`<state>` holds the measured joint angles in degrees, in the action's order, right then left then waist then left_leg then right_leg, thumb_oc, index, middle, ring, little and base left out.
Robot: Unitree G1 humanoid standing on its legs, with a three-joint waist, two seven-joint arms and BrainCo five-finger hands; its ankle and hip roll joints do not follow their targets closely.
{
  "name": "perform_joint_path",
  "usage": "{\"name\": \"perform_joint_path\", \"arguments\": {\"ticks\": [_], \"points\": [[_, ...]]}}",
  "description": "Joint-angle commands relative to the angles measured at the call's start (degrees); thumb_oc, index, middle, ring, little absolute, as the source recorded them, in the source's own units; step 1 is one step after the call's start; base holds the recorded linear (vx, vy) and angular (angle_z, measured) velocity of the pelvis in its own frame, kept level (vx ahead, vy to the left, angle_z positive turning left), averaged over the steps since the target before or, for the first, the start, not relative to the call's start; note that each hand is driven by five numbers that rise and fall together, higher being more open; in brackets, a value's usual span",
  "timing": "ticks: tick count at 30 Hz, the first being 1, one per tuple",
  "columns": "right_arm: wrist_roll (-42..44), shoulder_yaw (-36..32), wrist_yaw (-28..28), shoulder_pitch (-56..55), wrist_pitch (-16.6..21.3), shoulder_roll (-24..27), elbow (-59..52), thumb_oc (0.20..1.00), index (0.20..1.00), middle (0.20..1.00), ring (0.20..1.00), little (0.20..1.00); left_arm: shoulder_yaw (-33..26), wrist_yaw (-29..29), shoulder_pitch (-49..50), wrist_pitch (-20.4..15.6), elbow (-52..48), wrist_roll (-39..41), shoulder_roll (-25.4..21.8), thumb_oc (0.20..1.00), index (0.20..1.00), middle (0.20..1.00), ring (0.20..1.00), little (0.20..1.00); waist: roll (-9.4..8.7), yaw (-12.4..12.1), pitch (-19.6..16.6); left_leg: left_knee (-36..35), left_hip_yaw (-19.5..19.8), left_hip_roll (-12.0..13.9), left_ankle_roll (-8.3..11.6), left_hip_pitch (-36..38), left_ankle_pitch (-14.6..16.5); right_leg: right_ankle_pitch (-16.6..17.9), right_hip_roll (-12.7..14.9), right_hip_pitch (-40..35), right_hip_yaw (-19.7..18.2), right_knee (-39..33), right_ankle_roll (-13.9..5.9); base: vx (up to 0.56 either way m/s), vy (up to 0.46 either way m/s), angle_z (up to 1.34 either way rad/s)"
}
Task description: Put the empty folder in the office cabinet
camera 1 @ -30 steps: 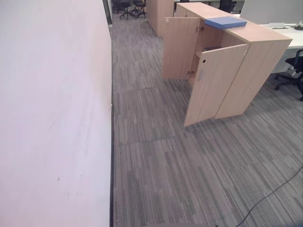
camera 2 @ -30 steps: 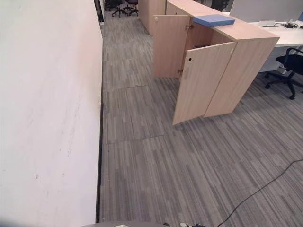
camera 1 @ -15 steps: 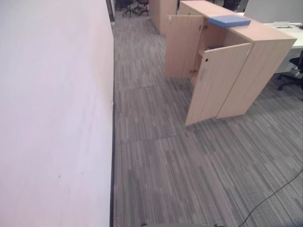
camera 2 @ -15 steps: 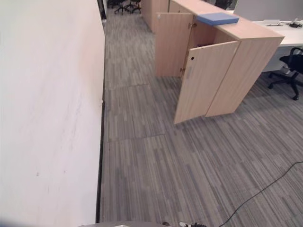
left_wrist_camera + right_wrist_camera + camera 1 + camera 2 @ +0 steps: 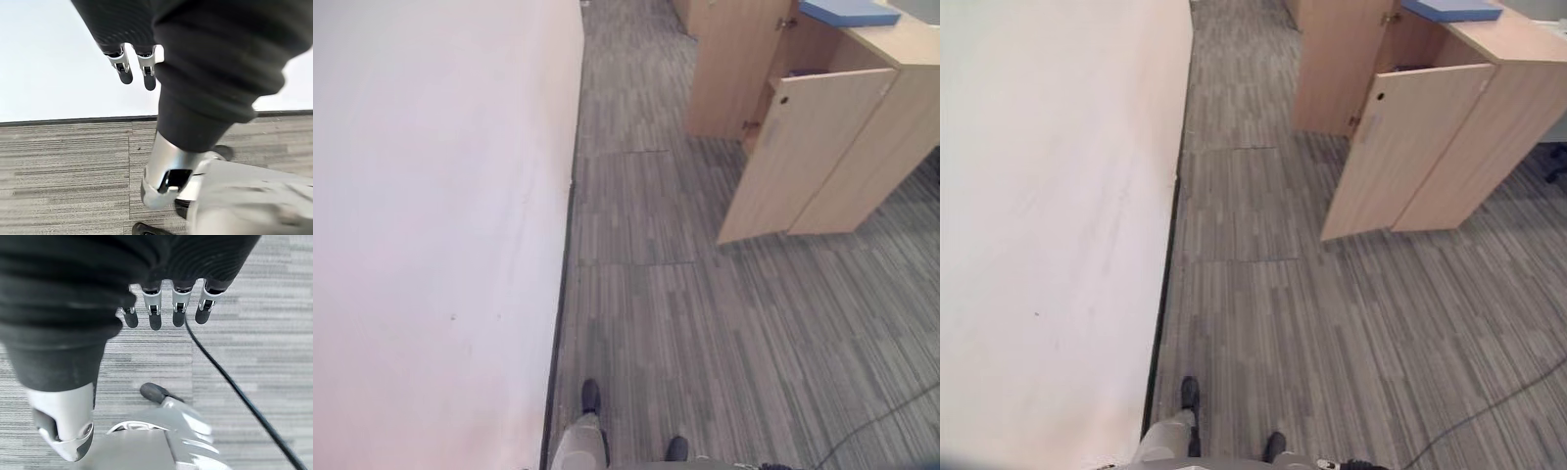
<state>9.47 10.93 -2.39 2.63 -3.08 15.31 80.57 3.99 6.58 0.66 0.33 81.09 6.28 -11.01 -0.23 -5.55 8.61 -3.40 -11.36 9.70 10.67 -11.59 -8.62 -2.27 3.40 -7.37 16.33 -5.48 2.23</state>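
A blue folder [image 5: 847,12] lies flat on top of the light wooden office cabinet [image 5: 891,127] at the upper right. Both cabinet doors stand open: the near door [image 5: 798,157] swings out toward me and the far door [image 5: 729,69] stands beyond it, with a shelf showing between them. My left hand [image 5: 146,68] hangs over the carpet by the wall, fingers straight, holding nothing. My right hand [image 5: 166,311] also hangs over the carpet with straight fingers and nothing in it. Both hands are far from the cabinet and the folder.
A long white wall [image 5: 431,196] runs along the left side with a dark strip at its foot. Grey striped carpet [image 5: 705,323] stretches between the wall and the cabinet, giving a wide open aisle.
The whole picture has shifted: the camera has moved forward and tipped down, so the cabinet now sits higher and further right. The folder and the doors have not moved.
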Motion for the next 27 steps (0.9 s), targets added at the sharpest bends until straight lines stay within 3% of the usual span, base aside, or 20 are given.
{"name": "perform_joint_path", "arguments": {"ticks": [1, 5, 10, 12, 13, 14, 15, 16, 19, 20, 21, 22, 23, 24, 25, 27], "points": [[-1.48, 0.33, -0.5, 0.16, 0.22, 0.5, 0.27, 1.0, 1.0, 1.0, 1.0, 1.0, -2.45, 0.35, 2.54, 0.02, -0.28, -0.31, -0.63, 1.0, 1.0, 1.0, 1.0, 1.0, 0.65, -0.31, -2.2, -1.6, -2.26, 0.38, -2.99, -2.55, -6.83, -3.12, -1.44, -7.27, -0.65, 0.48, -6.95, 0.3, 0.124, -0.38], [-2.42, 1.04, -0.87, 0.0, 0.1, -0.44, 0.26, 1.0, 1.0, 1.0, 1.0, 1.0, -2.65, 0.56, 2.57, -0.12, -0.71, -0.68, -0.88, 1.0, 1.0, 1.0, 1.0, 1.0, 0.3, -1.01, -4.01, -1.6, -3.05, -0.49, -3.79, -1.72, -6.15, -3.85, 1.05, -7.33, -0.56, 0.48, -8.7, 0.2, 0.151, -0.25], [-3.17, 0.71, -1.62, 0.38, -0.39, -0.97, 0.05, 1.0, 1.0, 1.0, 1.0, 1.0, -2.19, 1.01, 1.71, -0.19, -0.76, -1.51, -1.39, 1.0, 1.0, 1.0, 1.0, 1.0, -0.69, -1.42, -6.47, -1.6, -3.87, -5.06, -6.7, 0.97, -1.63, -1.7, 8.45, -7.09, -0.42, 2.04, -12.82, 0.23, 0.255, -0.09], [-2.91, 0.22, -1.74, 0.5, -0.45, -0.86, -0.51, 1.0, 1.0, 1.0, 1.0, 1.0, -1.93, 1.0, 1.08, -0.28, -0.92, -1.29, -1.49, 1.0, 1.0, 1.0, 1.0, 1.0, -1.11, -1.45, -7.38, -1.6, -3.93, -7.72, -7.96, 2.27, 0.38, 1.47, 12.22, -6.15, -0.27, 5.32, -14.35, 0.24, 0.334, -0.07], [-3.15, -0.33, -2.07, 0.36, -0.67, -0.57, -0.77, 1.0, 1.0, 1.0, 1.0, 1.0, -1.65, 0.76, 0.45, -0.23, -1.38, -1.05, -1.58, 1.0, 1.0, 1.0, 1.0, 1.0, -1.2, -1.41, -7.94, -1.6, -3.6, -11.19, -9.65, 4.15, 2.59, 6.95, 16.63, -4.76, -0.01, 11.26, -15.31, 0.25, 0.417, 0.01], [-3.15, -0.58, -1.97, 0.46, -0.74, -0.3, -0.97, 1.0, 1.0, 1.0, 1.0, 1.0, -1.5, 0.71, 0.23, -0.14, -1.58, -0.9, -1.54, 1.0, 1.0, 1.0, 1.0, 1.0, -1.05, -1.3, -7.99, -1.6, -3.42, -12.8, -10.55, 5.15, 3.59, 10.51, 18.87, -3.49, 0.0, 15.05, -15.27, 0.18, 0.324, 0.12], [-3.15, -0.59, -1.97, 0.46, -0.75, -0.3, -0.97, 1.0, 1.0, 1.0, 1.0, 1.0, -1.5, 0.72, 0.23, -0.14, -1.59, -0.9, -1.54, 1.0, 1.0, 1.0, 1.0, 1.0, -1.08, -1.33, -7.99, -1.6, -3.46, -12.84, -10.58, 5.15, 3.6, 10.48, 18.93, -3.45, -0.06, 15.11, -15.31, 0.23, 0.371, 0.28], [-2.92, -0.91, -1.82, 0.52, -0.96, -0.04, -1.65, 1.0, 1.0, 1.0, 1.0, 1.0, -1.07, 0.54, -0.22, 0.1, -2.04, -0.81, -1.62, 1.0, 1.0, 1.0, 1.0, 1.0, -0.91, -0.83, -7.75, -1.6, -2.03, -16.25, -12.13, 7.96, 6.54, 16.14, 23.05, -1.14, -0.5, 24.03, -14.7, 0.18, 0.258, 0.3], [-2.45, -0.58, -1.49, 0.53, -0.72, -0.51, -2.9, 1.0, 1.0, 1.0, 1.0, 1.0, -0.82, 0.33, -0.62, 0.3, -2.25, -0.87, -2.05, 1.0, 1.0, 1.0, 1.0, 1.0, -0.85, -0.53, -7.27, -1.6, -1.88, -17.8, -13.03, 9.93, 8.56, 18.55, 25.71, 1.68, 0.31, 30.1, -14.23, 0.19, 0.28, 0.48], [-2.24, -0.26, -1.39, 0.7, -0.42, -0.66, -3.41, 1.0, 1.0, 1.0, 1.0, 1.0, -0.73, 0.35, -0.77, 0.21, -2.38, -0.76, -2.04, 1.0, 1.0, 1.0, 1.0, 1.0, -0.65, -0.43, -6.93, -1.6, -1.46, -17.64, -13.21, 10.67, 9.23, 18.24, 25.71, 3.8, 0.81, 31.49, -13.74, 0.19, 0.142, 0.4], [-2.03, 0.3, -1.39, 1.21, 0.14, -0.59, -4.07, 1.0, 1.0, 1.0, 1.0, 1.0, -0.42, 0.52, -0.93, -0.07, -2.58, -0.47, -2.01, 1.0, 1.0, 1.0, 1.0, 1.0, 0.02, -0.01, -6.32, -1.6, -0.7, -16.6, -13.14, 11.62, 9.66, 14.48, 23.22, 7.17, 0.93, 32.58, -12.07, 0.2, 0.013, 0.21], [-1.63, 0.96, -1.33, 2.14, 0.43, -0.52, -4.68, 1.0, 1.0, 1.0, 1.0, 1.0, 0.17, 0.68, -0.95, -0.36, -2.81, -0.15, -2.06, 1.0, 1.0, 1.0, 1.0, 1.0, 1.23, 0.93, -4.42, -1.6, 0.66, -15.38, -13.22, 13.41, 9.21, 10.14, 19.05, 11.33, 0.71, 31.71, -10.6, 0.21, -0.054, 0.11], [-1.36, 1.41, -1.41, 2.63, 0.41, -0.42, -4.74, 1.0, 1.0, 1.0, 1.0, 1.0, 0.44, 0.58, -0.97, -0.4, -2.76, -0.08, -1.92, 1.0, 1.0, 1.0, 1.0, 1.0, 1.64, 1.38, -3.19, -1.6, 1.16, -14.97, -13.05, 14.77, 9.58, 8.91, 16.6, 13.23, 0.05, 30.08, -10.19, 0.14, -0.063, -0.01], [-1.35, 1.4, -1.41, 2.64, 0.41, -0.42, -4.73, 1.0, 1.0, 1.0, 1.0, 1.0, 0.44, 0.58, -0.98, -0.4, -2.76, -0.08, -1.92, 1.0, 1.0, 1.0, 1.0, 1.0, 1.65, 1.37, -3.16, -1.6, 1.16, -14.96, -13.05, 14.8, 9.58, 8.92, 16.59, 13.2, 0.06, 30.07, -10.18, 0.05, -0.062, 0.01], [-1.1, 1.84, -1.3, 3.23, 0.47, -0.44, -5.08, 1.0, 1.0, 1.0, 1.0, 1.0, 0.64, 0.4, -0.89, -0.37, -2.66, -0.18, -1.74, 1.0, 1.0, 1.0, 1.0, 1.0, 1.96, 2.02, -2.01, -1.6, 1.23, -14.53, -13.14, 15.41, 8.86, 9.82, 13.76, 15.36, 0.51, 26.62, -9.09, 0.04, -0.069, 0.04], [-0.59, 2.52, -1.24, 3.75, 0.38, -0.63, -5.25, 1.0, 1.0, 1.0, 1.0, 1.0, 0.85, 0.1, -0.77, -0.19, -2.3, -0.59, -1.48, 1.0, 1.0, 1.0, 1.0, 1.0, 1.11, 3.21, -0.34, -1.6, 2.5, -15.04, -12.74, 17.72, 9.99, 11.19, 8.72, 17.69, -0.22, 18.7, -9.64, 0.15, -0.112, 0.25]]}}
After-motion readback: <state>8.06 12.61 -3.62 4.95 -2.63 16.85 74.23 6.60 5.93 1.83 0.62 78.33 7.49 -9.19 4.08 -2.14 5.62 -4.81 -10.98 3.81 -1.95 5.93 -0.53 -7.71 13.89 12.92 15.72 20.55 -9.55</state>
